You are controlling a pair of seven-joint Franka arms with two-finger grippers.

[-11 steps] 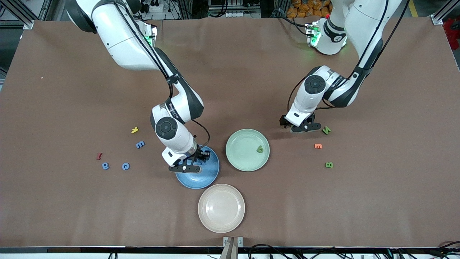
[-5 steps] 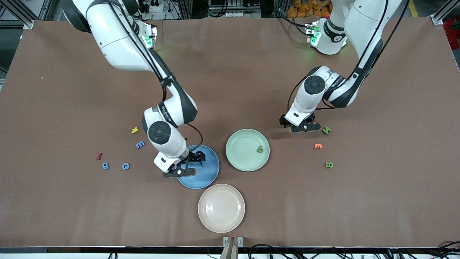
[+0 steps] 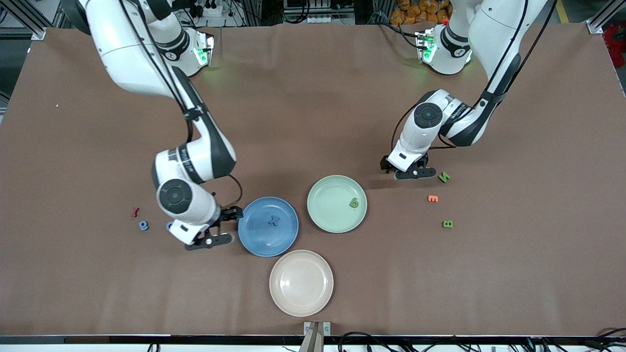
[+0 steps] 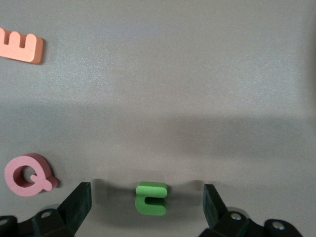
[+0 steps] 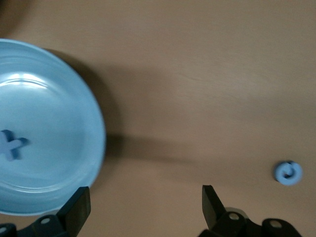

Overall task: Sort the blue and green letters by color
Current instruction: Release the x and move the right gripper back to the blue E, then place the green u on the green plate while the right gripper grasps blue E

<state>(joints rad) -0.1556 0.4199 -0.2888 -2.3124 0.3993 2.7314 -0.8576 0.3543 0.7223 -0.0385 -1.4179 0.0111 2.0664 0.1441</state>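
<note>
The right hand (image 3: 209, 239), fingers wide and empty at lower left of the front frame beside the blue plate (image 3: 254, 242) holding a blue X (image 3: 274, 220), likely heads for the blue letter (image 5: 288, 173) nearby, while the left hand (image 3: 410, 172) waits spread over a green letter (image 4: 151, 198).

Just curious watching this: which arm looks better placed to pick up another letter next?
Probably left: its open hand straddles a small green foam letter. The right hand is open beside the blue plate.
</note>
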